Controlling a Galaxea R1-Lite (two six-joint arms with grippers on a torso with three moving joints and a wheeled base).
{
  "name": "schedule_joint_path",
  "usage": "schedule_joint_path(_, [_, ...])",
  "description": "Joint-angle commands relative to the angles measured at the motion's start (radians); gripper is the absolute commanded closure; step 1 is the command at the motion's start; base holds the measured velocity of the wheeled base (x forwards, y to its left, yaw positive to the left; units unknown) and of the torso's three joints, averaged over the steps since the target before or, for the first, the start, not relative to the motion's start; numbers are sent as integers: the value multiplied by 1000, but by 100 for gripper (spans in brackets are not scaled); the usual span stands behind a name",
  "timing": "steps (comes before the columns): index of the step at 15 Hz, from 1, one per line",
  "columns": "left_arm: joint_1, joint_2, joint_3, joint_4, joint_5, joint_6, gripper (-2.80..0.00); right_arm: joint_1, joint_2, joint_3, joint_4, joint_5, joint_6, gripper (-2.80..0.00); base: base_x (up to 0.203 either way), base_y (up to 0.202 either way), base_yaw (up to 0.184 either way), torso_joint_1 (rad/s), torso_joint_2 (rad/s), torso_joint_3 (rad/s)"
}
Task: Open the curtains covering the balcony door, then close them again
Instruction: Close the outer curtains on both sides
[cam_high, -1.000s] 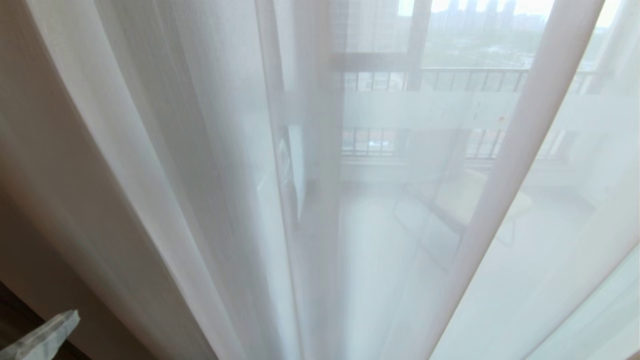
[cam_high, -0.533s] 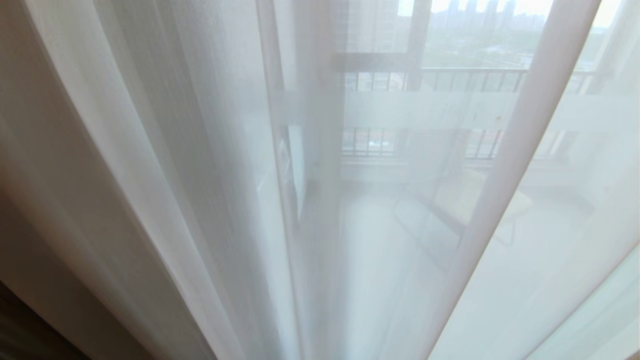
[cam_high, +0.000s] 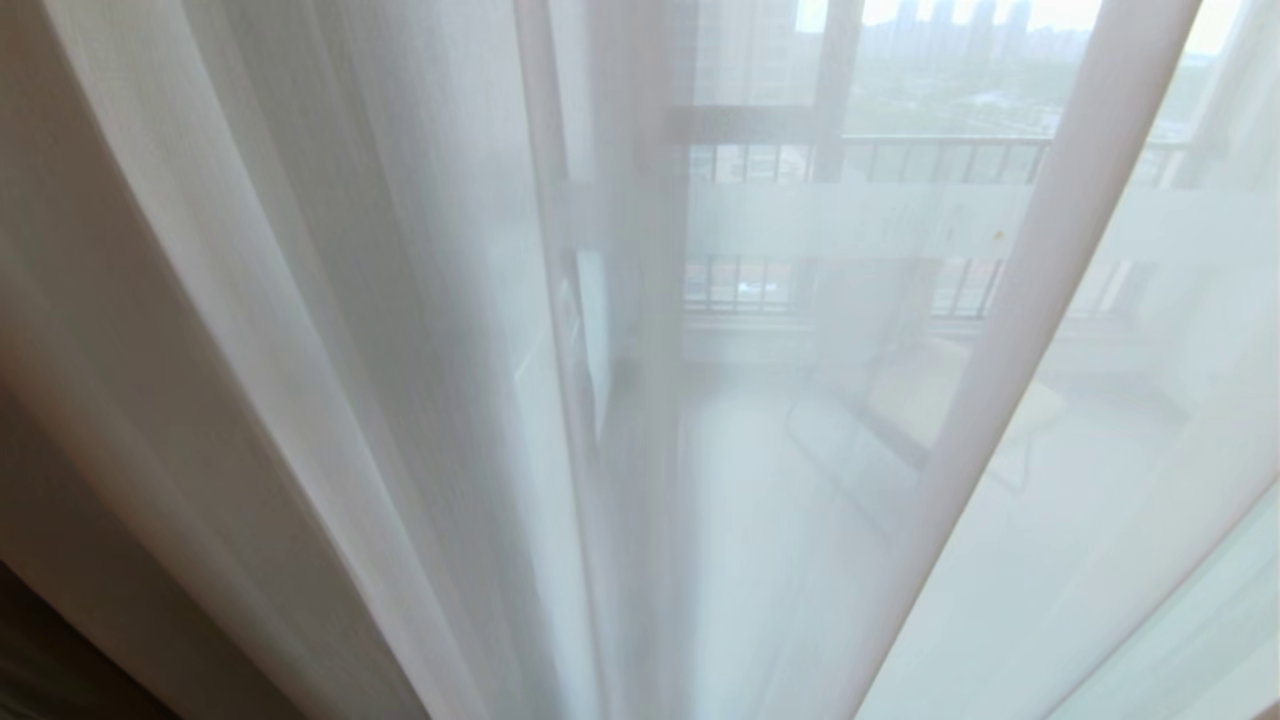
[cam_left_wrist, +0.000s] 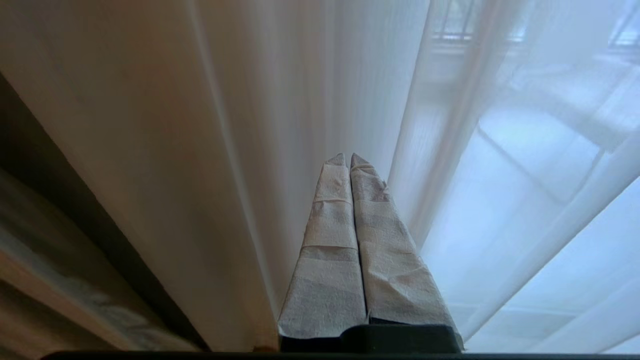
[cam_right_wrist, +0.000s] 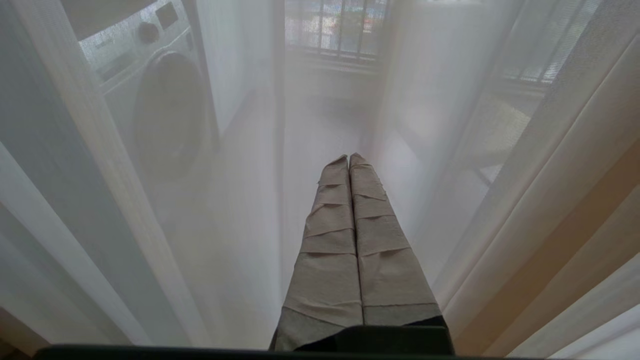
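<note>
Left gripper: fingers pressed together, nothing between them, tips close in front of the curtains near where the cream cloth gives way to the sheer; contact I cannot confirm.
Right gripper: fingers together, empty, pointed at the sheer with a washing machine dim behind it.
Curtains: drawn across my whole head view, sheer layer in front of the balcony door, whose frosted band and the railing beyond show through.
Step, as I judge it: the drapes look closed, arms idle.
Handling note: to shift them I would hook a fold edge and sweep sideways slowly, since the thin sheer should slip and bunch.
</note>
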Motion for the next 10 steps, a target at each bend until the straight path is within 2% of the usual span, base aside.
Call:
schedule_joint_path(1, [-6, -77, 0, -1, 2, -1, 0, 1, 0, 0, 1, 0, -1, 0, 0, 0, 0, 0, 0, 0])
schedule_joint_path(10, [-6, -47, 0, 2, 1, 0, 0, 0, 0, 0, 0, 0, -1, 0, 0, 0, 0, 0, 0, 0])
